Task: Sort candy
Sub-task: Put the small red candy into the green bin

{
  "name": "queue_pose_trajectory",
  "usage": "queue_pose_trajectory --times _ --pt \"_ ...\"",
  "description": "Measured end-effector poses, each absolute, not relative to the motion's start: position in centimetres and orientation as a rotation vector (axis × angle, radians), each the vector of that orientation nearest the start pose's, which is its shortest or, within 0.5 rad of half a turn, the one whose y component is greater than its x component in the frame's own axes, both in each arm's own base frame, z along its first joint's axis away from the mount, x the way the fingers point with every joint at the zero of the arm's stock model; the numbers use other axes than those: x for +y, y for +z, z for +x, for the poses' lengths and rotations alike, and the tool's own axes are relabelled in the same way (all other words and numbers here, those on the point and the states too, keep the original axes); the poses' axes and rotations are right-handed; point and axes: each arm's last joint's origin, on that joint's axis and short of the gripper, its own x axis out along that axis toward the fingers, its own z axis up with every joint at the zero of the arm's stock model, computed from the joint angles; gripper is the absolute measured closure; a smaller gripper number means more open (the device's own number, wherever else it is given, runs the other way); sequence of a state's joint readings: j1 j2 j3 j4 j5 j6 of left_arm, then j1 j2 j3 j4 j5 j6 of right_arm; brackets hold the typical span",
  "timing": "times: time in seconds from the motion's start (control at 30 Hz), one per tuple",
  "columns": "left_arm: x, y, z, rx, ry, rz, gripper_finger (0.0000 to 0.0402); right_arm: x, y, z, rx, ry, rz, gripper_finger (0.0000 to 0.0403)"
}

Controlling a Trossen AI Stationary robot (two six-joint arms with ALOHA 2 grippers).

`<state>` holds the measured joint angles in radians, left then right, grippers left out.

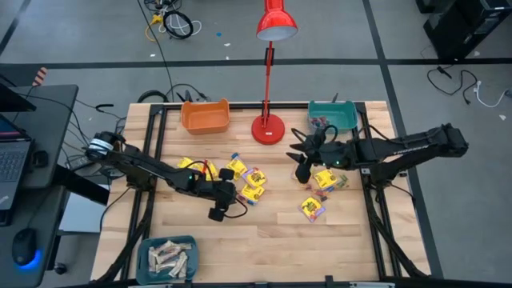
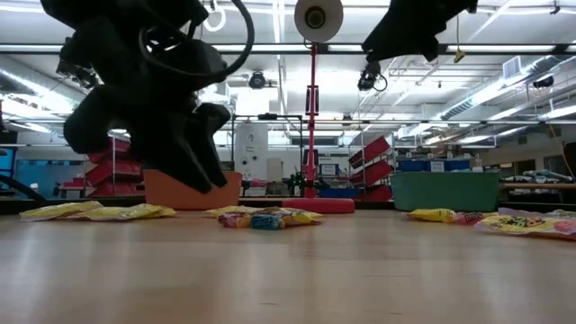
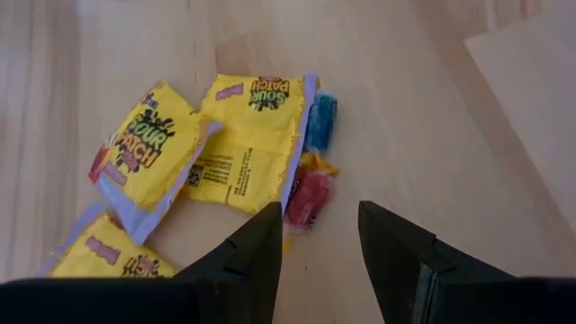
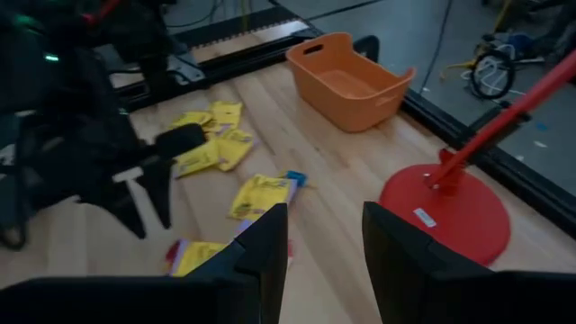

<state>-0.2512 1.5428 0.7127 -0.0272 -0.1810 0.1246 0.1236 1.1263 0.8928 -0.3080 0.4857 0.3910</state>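
Your left gripper [image 3: 317,256] hangs with its fingers spread and nothing between them, just above the wood, close over a small red piece [image 3: 308,196] and a blue piece [image 3: 320,121] that lie against a yellow packet [image 3: 250,144]. In the overhead picture that gripper [image 1: 218,210] sits on the near side of the red lamp base [image 1: 268,128], towards the left arm's side.

Your right gripper [image 4: 324,243] is also parted and empty, held above the table just beside the lamp base on the other side, looking across it at the orange bin [image 1: 205,116].

Most of the work is left, I judge. Yellow packets lie loose in two scatters, one cluster [image 1: 244,180] on the left-arm side of the lamp base and another [image 1: 324,180] on the right-arm side. The teal bin [image 1: 334,116] beyond the lamp base holds a few small pieces, the blue tray [image 1: 168,258] at the near edge holds pale bars, and the orange bin looks bare.
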Motion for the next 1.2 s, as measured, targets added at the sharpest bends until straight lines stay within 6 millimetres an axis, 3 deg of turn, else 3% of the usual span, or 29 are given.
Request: queue_pose_trajectory --times 0.43,1.2 --pt "-6.5 13.3 28.4 0.882 -0.06 0.345 0.0251 4.2 29.6 23.5 0.426 -0.387 0.207 0.0273" --pt "-6.6 11.9 29.0 0.891 -0.039 0.375 0.0261 4.5 29.7 23.5 0.414 -0.38 0.215 0.0273"
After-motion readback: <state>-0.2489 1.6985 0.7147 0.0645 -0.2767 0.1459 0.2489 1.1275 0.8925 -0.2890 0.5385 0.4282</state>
